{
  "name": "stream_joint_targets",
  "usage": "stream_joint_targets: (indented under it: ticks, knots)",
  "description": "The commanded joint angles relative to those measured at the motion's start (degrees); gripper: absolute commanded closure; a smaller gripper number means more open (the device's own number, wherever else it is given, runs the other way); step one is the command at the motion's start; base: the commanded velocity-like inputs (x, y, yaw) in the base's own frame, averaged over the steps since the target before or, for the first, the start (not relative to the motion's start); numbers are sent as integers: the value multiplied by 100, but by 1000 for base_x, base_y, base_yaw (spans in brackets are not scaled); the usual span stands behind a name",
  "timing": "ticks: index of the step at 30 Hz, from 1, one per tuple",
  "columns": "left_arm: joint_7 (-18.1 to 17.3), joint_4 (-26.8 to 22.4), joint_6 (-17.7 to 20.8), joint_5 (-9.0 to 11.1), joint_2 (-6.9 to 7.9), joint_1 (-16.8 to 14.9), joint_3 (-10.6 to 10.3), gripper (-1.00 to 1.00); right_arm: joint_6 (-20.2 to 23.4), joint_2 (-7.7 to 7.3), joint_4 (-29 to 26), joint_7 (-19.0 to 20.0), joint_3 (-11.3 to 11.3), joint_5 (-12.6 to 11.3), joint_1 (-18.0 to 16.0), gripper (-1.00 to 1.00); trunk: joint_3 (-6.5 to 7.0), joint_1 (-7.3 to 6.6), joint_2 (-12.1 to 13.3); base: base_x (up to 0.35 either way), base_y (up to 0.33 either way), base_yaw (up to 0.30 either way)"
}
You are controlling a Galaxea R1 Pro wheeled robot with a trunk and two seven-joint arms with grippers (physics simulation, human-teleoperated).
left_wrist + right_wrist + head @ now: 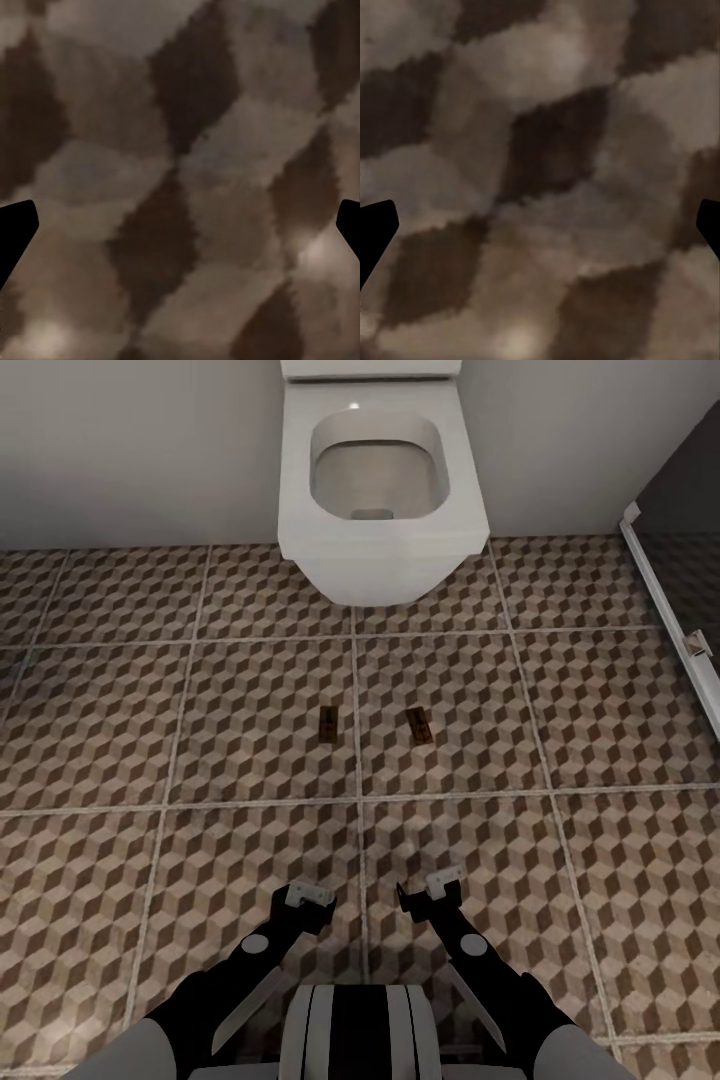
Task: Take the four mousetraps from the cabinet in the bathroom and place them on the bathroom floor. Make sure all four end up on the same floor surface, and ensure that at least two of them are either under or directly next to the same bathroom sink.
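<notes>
While both grippers gape: two mousetraps (327,724) (419,726) on bathroom floor (200,710); near toilet (380,490)

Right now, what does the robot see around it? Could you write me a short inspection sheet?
Surface: bathroom floor, cube-patterned tiles with pale grout.
Job's things: two mousetraps, one left and one right, lying flat on the tiles in front of the toilet.
Clutter: nothing seen.
Grippers: left tool and right tool both open, empty, low over the tiles.
Cables: nothing seen.
Surroundings: plain wall; dark shower stall at right.
</notes>
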Motion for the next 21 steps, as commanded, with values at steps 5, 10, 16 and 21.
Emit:
stream_joint_targets:
  ticks: [5, 10, 16, 21]
  knots:
    - [54, -13, 17, 43, 8, -5, -31, -100, -27, -9, -15, -49, 47, -60, -6, -100, -3, -1, -1, 0, 0, 0]
    - [54, -13, 17, 43, 9, -6, -29, -100, -29, -10, -27, -49, 47, -60, -6, -100, -3, -1, -1, 0, 0, 0]
    - [54, -7, 17, 43, 9, -4, -29, -100, -30, -10, -38, -46, 47, -60, -6, -100, -3, -1, -1, 0, 0, 0]
    - [54, -5, 17, 43, 9, -5, -29, -100, -30, -14, -46, -42, 47, -60, -6, -100, -3, -1, -1, 0, 0, 0]
